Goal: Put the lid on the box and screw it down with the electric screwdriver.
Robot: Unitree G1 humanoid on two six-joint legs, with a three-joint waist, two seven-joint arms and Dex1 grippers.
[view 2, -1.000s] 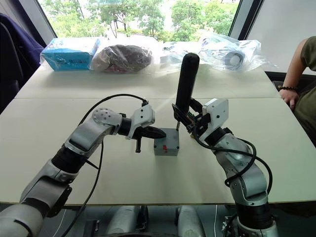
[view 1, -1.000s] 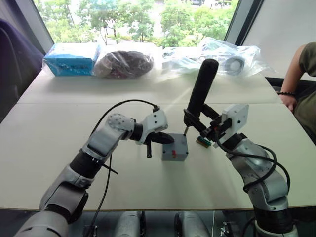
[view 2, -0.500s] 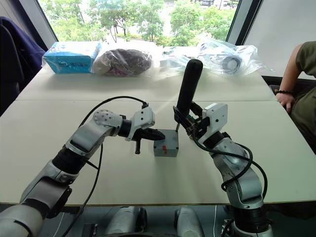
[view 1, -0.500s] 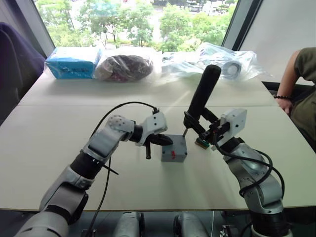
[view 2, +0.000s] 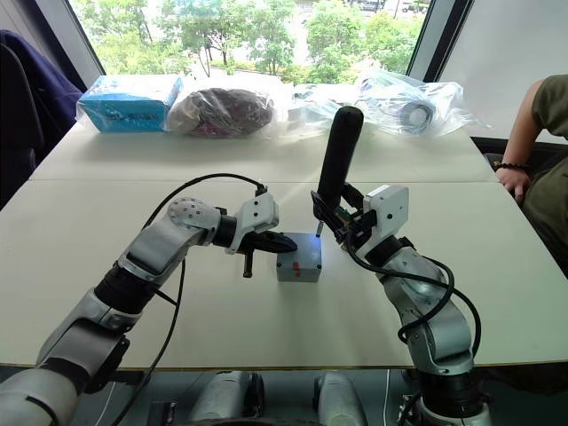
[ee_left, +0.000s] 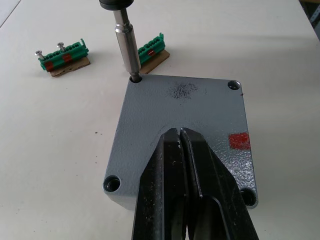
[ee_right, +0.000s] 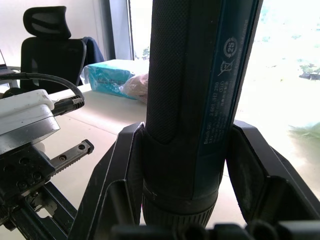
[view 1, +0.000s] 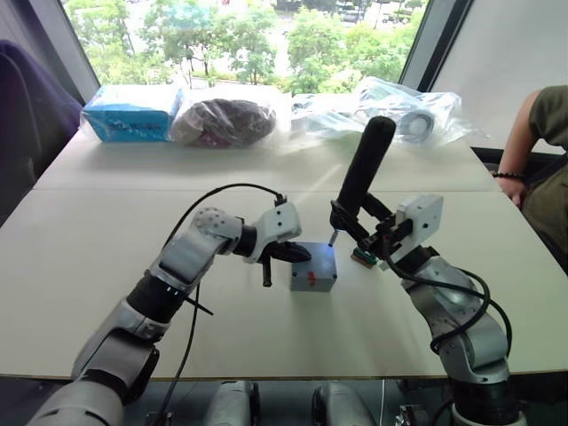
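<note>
Left eye view: the box [view 1: 313, 272] sits mid-counter [view 1: 106, 266], grey, a red mark on its front; left wrist view: the lid [ee_left: 200, 115] covers it, the left gripper [ee_left: 180, 137], fingers closed and empty, pressing on top, the electric screwdriver [ee_left: 126, 45] bit in the lid's corner hole; right wrist view: the right gripper [ee_right: 182, 165] fingers clamp the dark screwdriver body.

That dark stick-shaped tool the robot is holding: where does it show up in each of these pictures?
Left eye view: the electric screwdriver stands tilted right of centre, bit on the box.
Right eye view: the same tool, just right of centre.
Left wrist view: its metal bit meets a corner screw hole of the lid.
Right wrist view: its body between the right gripper's fingers.
Shared landmark: the grey box.
</note>
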